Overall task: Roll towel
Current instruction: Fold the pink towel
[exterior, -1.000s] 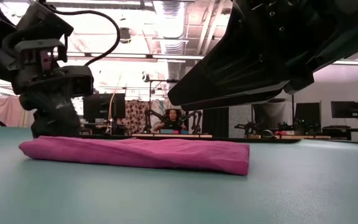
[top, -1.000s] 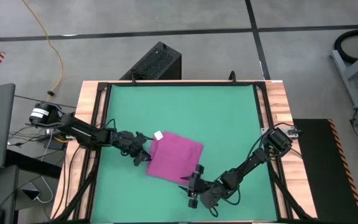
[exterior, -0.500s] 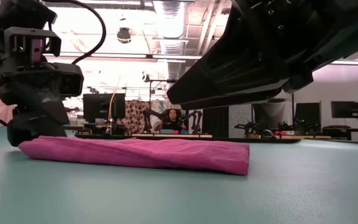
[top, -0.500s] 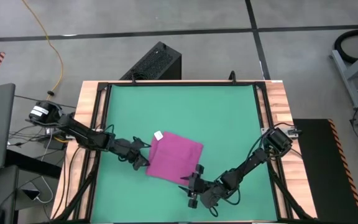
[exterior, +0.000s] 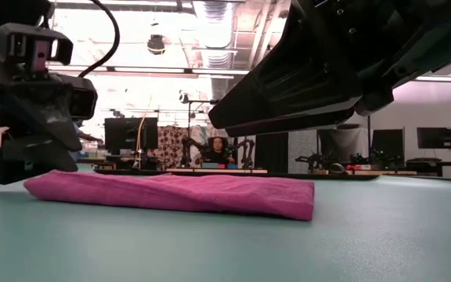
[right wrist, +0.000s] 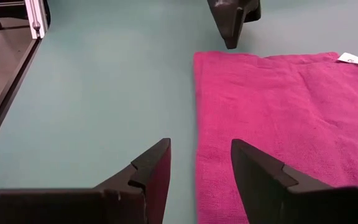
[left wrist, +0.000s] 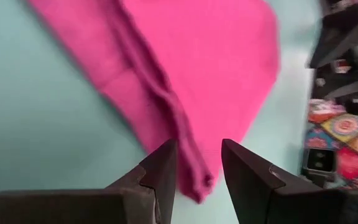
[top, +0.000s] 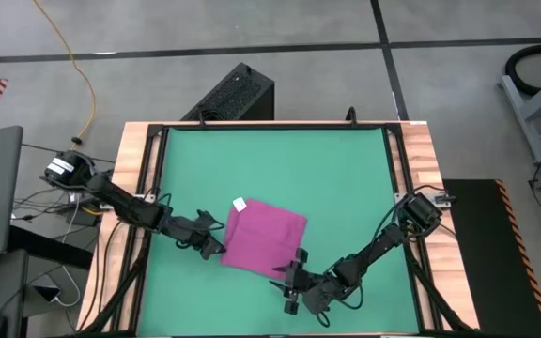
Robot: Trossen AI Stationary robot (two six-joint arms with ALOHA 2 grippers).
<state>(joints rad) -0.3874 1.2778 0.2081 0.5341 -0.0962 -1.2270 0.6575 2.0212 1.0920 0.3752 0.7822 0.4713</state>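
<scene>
The magenta towel [top: 266,235] lies folded flat on the green table top, its white tag [top: 239,204] at the far-left corner. My left gripper [top: 216,247] stands open at the towel's near-left corner; in the left wrist view the corner's tip [left wrist: 197,183] lies between the two fingers [left wrist: 165,163]. My right gripper [top: 294,272] hovers open at the near corner, with one edge of the towel [right wrist: 196,124] running between its fingers. In the low view the towel [exterior: 171,192] rests flat, with the left gripper [exterior: 30,160] at its left end.
Free green surface [top: 270,160] spreads on the far half of the table, inside a wooden frame [top: 139,150]. A black box [top: 238,94] stands on the floor beyond the far edge. A person [exterior: 218,149] sits in the room far behind the table.
My left gripper has gone along the towel's left edge toward the table's near edge, from about midway to the near-left corner, and has rolled about its own axis. The towel and my right gripper have kept still.
</scene>
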